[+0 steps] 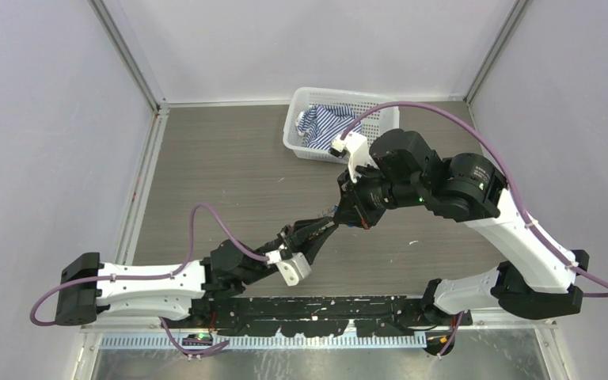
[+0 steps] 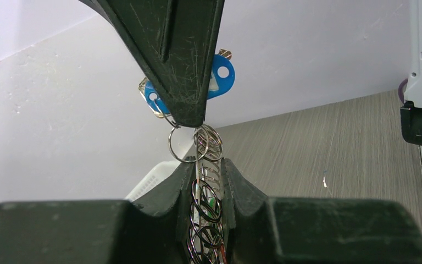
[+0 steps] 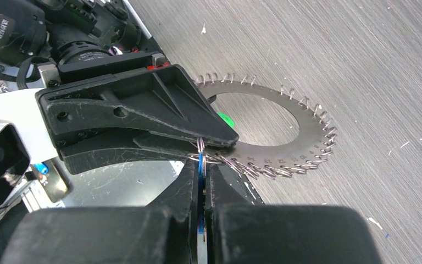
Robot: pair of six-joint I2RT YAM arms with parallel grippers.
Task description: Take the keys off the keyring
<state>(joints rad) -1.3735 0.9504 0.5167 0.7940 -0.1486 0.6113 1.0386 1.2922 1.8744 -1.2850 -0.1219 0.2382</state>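
Note:
The keyring [image 3: 307,144] is a flat metal hoop rimmed with small wire rings, held well above the table. My left gripper [image 2: 207,165] is shut on its edge, seen edge-on [image 2: 206,148]; its fingers [image 3: 143,110] cover the hoop's left side in the right wrist view. My right gripper [image 3: 200,165] is shut on the blue key [image 3: 200,162], which hangs from a small ring at the hoop's rim. The blue key's head [image 2: 221,74] shows behind the right gripper's finger [image 2: 176,49]. In the top view both grippers [image 1: 326,228] [image 1: 347,214] meet mid-table. The red and black keys are hidden.
A white basket [image 1: 294,138] holding a striped cloth [image 1: 324,123] stands at the back of the table, and its corner shows in the left wrist view [image 2: 151,179]. A small green piece [image 3: 223,118] sits by the hoop. Grey walls enclose the table.

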